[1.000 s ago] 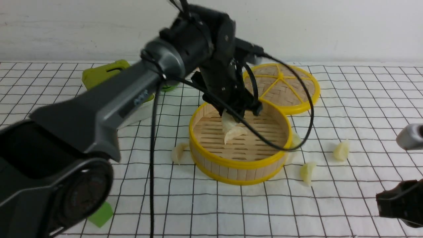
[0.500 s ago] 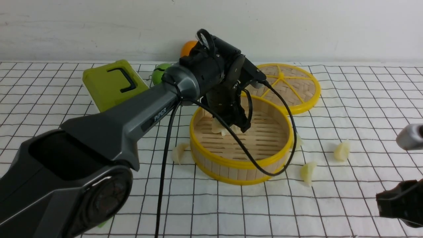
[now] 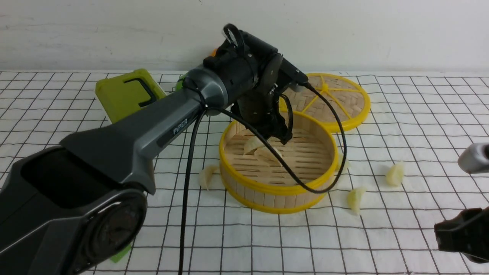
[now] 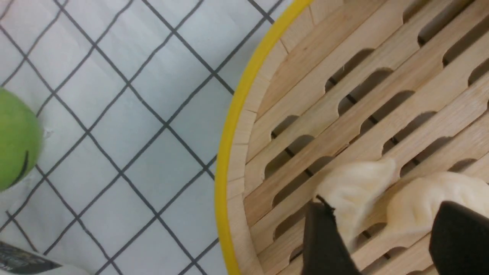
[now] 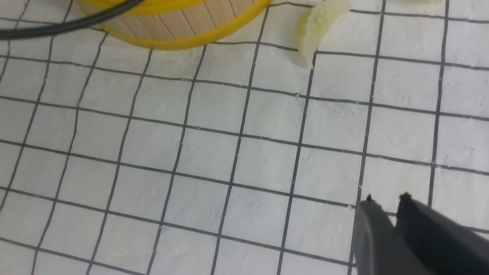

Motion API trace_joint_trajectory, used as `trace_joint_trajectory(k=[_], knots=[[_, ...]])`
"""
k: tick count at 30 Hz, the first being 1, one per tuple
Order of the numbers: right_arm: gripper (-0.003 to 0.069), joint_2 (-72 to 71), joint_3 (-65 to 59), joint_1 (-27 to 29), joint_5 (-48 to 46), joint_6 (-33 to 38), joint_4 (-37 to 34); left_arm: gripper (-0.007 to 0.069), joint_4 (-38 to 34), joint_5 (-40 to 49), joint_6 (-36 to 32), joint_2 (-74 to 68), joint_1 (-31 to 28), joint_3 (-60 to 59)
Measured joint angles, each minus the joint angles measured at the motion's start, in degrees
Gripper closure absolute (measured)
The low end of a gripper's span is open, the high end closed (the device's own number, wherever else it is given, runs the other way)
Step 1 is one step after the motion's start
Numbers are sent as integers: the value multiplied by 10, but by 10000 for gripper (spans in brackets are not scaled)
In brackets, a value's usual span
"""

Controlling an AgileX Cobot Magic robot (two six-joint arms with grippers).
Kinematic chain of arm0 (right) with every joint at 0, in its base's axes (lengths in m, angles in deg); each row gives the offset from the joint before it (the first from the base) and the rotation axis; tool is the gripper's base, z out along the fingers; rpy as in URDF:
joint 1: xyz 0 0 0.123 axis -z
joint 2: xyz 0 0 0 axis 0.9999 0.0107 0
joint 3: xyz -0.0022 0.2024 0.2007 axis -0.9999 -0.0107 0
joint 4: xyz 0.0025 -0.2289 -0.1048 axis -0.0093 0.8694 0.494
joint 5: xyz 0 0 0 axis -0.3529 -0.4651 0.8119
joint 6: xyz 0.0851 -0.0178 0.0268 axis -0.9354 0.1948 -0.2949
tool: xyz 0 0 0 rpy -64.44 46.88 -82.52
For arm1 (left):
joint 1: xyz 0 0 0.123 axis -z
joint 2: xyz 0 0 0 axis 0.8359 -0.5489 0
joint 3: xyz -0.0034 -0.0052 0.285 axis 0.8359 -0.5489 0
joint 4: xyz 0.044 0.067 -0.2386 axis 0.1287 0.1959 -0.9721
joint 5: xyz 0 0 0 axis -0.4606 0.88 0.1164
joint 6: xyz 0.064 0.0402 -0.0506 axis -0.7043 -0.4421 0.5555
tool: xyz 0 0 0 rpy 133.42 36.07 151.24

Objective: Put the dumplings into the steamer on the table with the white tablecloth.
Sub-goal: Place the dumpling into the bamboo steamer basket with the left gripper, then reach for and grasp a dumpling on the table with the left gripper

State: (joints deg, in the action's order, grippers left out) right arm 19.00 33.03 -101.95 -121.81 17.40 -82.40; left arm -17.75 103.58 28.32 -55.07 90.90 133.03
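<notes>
The bamboo steamer (image 3: pixel 275 198) with yellow rims stands mid-table on the white gridded tablecloth (image 3: pixel 412 114). Two cream dumplings (image 3: pixel 253 144) (image 3: pixel 268 152) lie on its slatted floor. My left gripper (image 3: pixel 282 136) hangs just above them, open and empty. In the left wrist view its black fingers (image 4: pixel 324 240) stand apart on either side of the two dumplings (image 4: pixel 355 187) (image 4: pixel 428 194). Other dumplings lie on the cloth: one left of the steamer (image 3: pixel 206 176), two to its right (image 3: pixel 355 198) (image 3: pixel 395 173), one half hidden behind its right rim (image 3: pixel 344 162). My right gripper (image 5: pixel 386 200) is slightly open and empty, low at the front right (image 3: pixel 462 233).
The flat woven steamer lid (image 3: pixel 332 99) lies behind the steamer to the right. A green box (image 3: pixel 126 95) sits at the back left, with a green ball (image 4: pixel 15 137) beside it. A green block (image 3: pixel 120 254) lies at the front left. The left arm's cable loops over the steamer's front rim.
My left gripper lowered into the steamer with a dumpling, let it go and rose slightly. The dumpling now lies beside the other on the slats. The right arm has not moved.
</notes>
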Motion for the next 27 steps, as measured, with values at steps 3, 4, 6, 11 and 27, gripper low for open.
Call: trace_joint_trajectory(k=[3, 4, 6, 11, 27], knots=[[566, 0, 0, 0, 0, 0, 0, 248, 1, 2, 26, 5, 0, 1], [566, 0, 0, 0, 0, 0, 0, 248, 0, 3, 30, 5, 0, 1], [564, 0, 0, 0, 0, 0, -1, 248, -14, 6, 52, 4, 0, 1], [559, 0, 0, 0, 0, 0, -2, 276, -73, 32, 75, 4, 0, 1], [552, 0, 0, 0, 0, 0, -2, 637, -143, 21, 224, -42, 0, 1]])
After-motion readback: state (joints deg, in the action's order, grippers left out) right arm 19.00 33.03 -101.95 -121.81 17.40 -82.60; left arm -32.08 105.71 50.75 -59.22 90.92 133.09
